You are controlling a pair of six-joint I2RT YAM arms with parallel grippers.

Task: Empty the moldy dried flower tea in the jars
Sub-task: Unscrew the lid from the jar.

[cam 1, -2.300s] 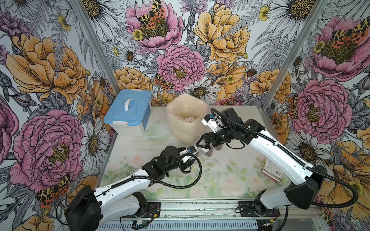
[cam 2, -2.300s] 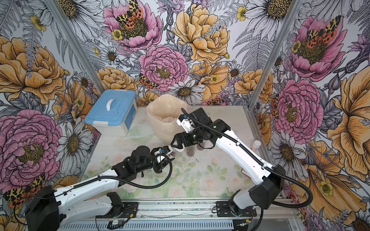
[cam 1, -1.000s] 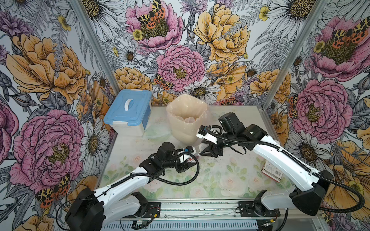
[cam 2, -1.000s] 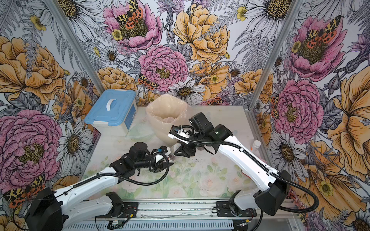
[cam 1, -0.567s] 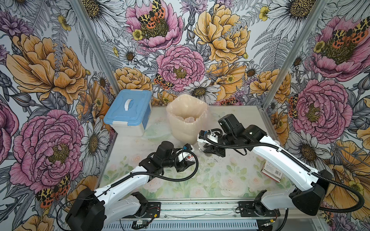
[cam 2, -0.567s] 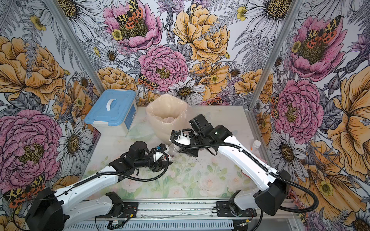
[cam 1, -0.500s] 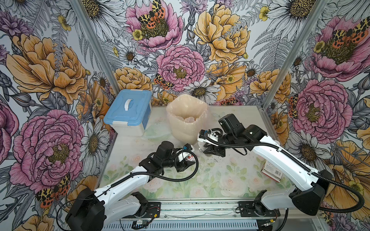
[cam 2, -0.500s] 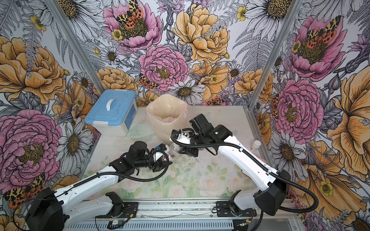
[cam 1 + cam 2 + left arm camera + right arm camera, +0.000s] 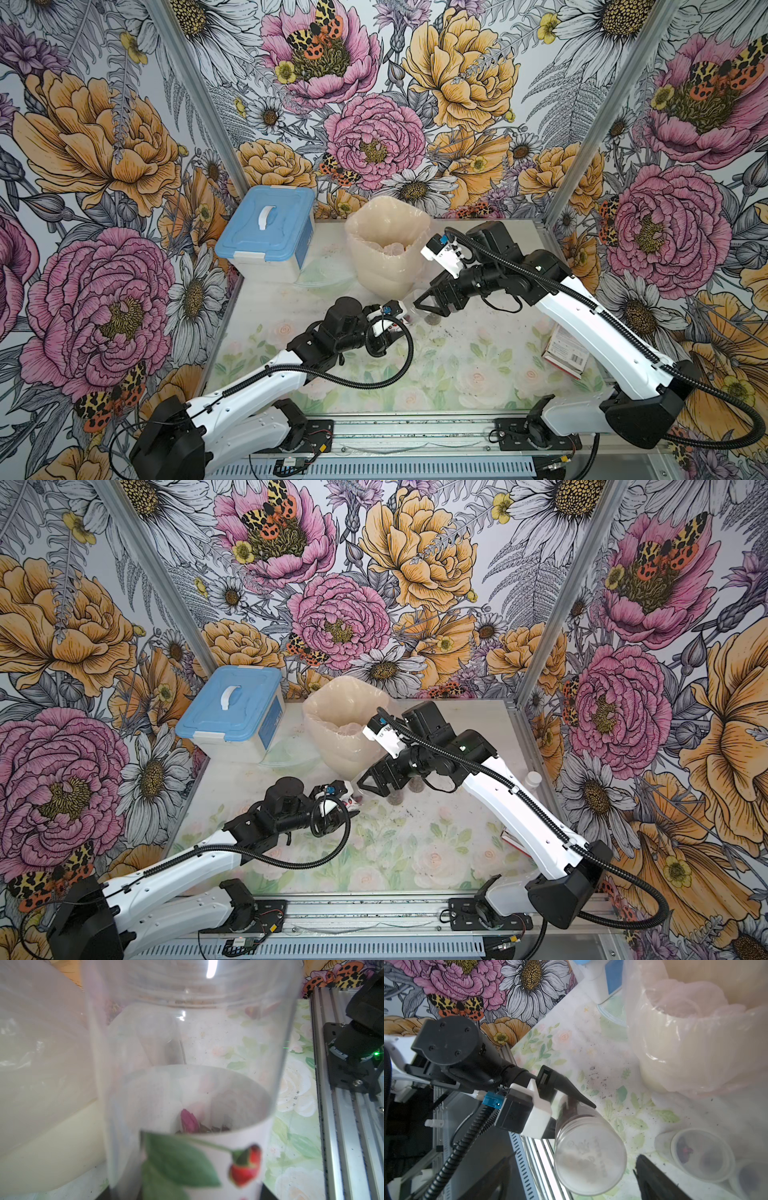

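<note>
My left gripper [image 9: 394,321] is shut on the taller jar [image 9: 577,1126], the one with a rosebud label [image 9: 245,1167], and holds it tilted well above the table. Its translucent white lid [image 9: 589,1155] faces my right gripper [image 9: 574,1156]. That gripper is open, with its black fingers [image 9: 654,1178] on either side of the lid and apart from it. The moldy dried flower tea [image 9: 188,1121] lies as dark buds inside the held jar. Two short jars [image 9: 699,1157] stand on the table beside it, also seen in a top view [image 9: 395,799].
A bin lined with a pale plastic bag [image 9: 388,253] stands just behind both grippers. A blue-lidded box [image 9: 266,232] sits at the back left, with clear lids [image 9: 328,272] beside it. A carton [image 9: 567,349] and a white-capped bottle [image 9: 532,779] are at the right edge. Dark crumbs dot the table.
My right gripper's jaws have opened wide around the held jar's lid. The left arm and its jar have barely moved.
</note>
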